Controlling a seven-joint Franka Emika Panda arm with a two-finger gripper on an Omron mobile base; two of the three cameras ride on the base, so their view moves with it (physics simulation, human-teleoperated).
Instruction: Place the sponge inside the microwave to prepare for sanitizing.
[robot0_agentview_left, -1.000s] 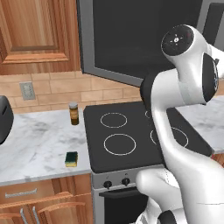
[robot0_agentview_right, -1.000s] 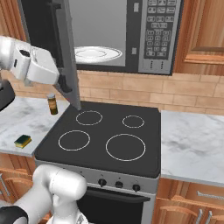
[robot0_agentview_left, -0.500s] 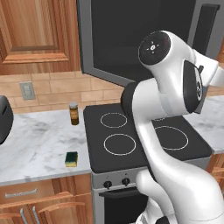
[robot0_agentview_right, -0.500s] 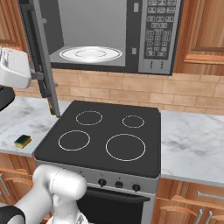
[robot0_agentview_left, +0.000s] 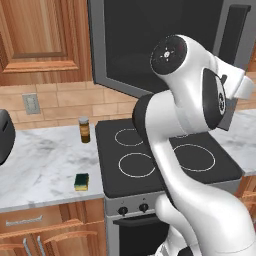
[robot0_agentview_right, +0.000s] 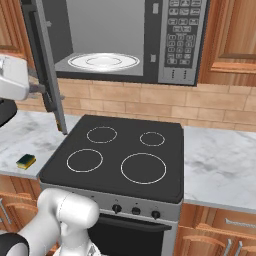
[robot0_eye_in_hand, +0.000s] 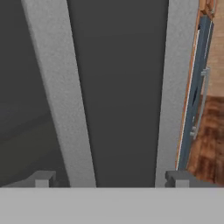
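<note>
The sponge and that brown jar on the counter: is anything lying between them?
No. In the left base view only bare marble counter lies between the sponge and the jar.

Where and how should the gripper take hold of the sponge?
From above, closing on the two long yellow sides. The sponge lies flat on the counter, green top up, with free space around it; the jar stands well behind it.
</note>
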